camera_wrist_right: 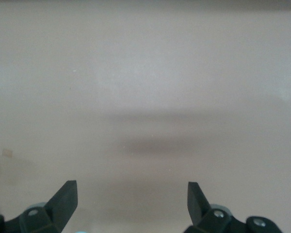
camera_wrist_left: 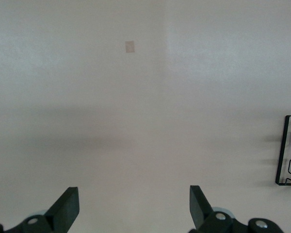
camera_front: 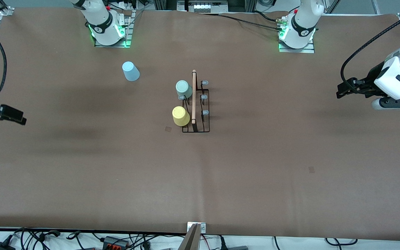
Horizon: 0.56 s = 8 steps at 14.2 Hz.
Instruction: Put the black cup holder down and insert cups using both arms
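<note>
Left claw (camera_front: 340,92), right claw (camera_front: 21,119) agape

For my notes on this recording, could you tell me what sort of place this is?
Most likely a robotics lab bench: two arm bases bolted along the brown-covered table, loose cables at its edge, and a black cup holder with practice cups.

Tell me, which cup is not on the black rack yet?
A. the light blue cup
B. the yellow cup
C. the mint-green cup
A: the light blue cup stands alone on the table toward the right arm's end, apart from the black cup holder, where the mint-green cup and yellow cup sit.
</note>
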{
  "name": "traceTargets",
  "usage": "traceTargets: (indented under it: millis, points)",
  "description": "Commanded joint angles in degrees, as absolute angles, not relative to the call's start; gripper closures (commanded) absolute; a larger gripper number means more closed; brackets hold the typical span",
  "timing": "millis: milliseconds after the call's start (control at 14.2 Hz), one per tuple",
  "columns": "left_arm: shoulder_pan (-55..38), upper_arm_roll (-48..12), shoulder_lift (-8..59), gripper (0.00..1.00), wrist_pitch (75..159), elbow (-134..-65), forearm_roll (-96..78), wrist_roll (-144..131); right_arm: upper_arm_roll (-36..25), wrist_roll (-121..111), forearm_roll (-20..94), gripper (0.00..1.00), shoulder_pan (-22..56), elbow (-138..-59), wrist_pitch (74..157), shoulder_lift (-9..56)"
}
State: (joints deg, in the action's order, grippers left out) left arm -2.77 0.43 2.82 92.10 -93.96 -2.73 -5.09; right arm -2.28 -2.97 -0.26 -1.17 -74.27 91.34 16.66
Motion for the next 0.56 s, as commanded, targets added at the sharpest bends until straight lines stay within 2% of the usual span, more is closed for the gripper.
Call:
traceTargets:
  millis: [0, 212, 494]
  points:
    - [-2.3, 0.4, 3.0, 0.0, 92.0, -93.5, -4.2, -4.5, -2.7, -2.0, 0.0, 0.0, 0.1, -79.2, 92.3, 12.9]
    - [-2.3, 0.5, 3.0, 0.0, 91.9, -93.5, -4.2, -4.1, -2.7, -0.3, -0.1, 0.0, 0.4, -82.8, 92.5, 10.6]
    - [-2.3, 0.5, 3.1, 0.0, 91.9, -93.5, -4.2, -4.0, -2.7, -0.3, -0.1, 0.0, 0.3, -97.4, 99.5, 1.1]
